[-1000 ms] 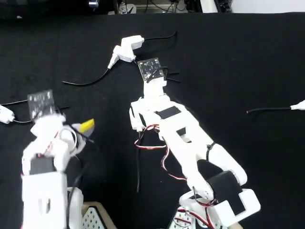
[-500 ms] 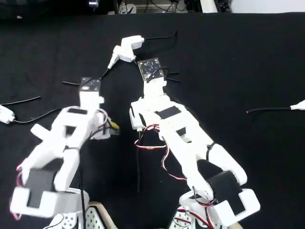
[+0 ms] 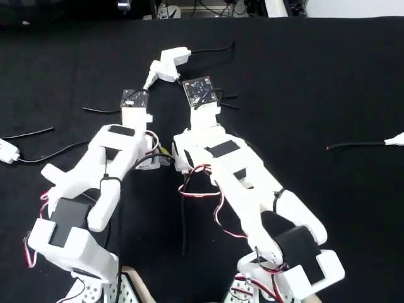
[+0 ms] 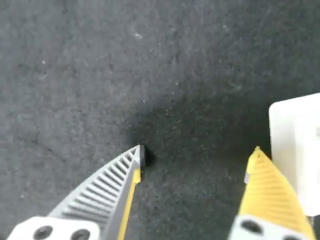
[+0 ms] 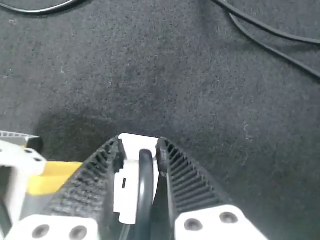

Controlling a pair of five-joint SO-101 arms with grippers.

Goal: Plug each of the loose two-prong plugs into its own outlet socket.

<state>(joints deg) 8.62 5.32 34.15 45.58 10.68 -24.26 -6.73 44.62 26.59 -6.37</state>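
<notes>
- right gripper: dark ribbed jaws clamped on a small white plastic plug. Its black cord runs back between them. The plug hangs low over the black felt counter.
- left gripper: grey and yellow jaws apart, nothing between them, tips near the felt. A white block sits just beside the yellow one.
- a yellow piece, likely the left arm's, sits just beside the plug.
- my read: one plug in hand, not yet in a socket. Prongs are hidden, so I can't tell their facing.
- next: if the white block is the socket (can't confirm), I'd clamp left on it to brace, then bring the plug in square.
- one white cord end lies well left of the plug, and another white cord end well right. Both are still to do.
</notes>
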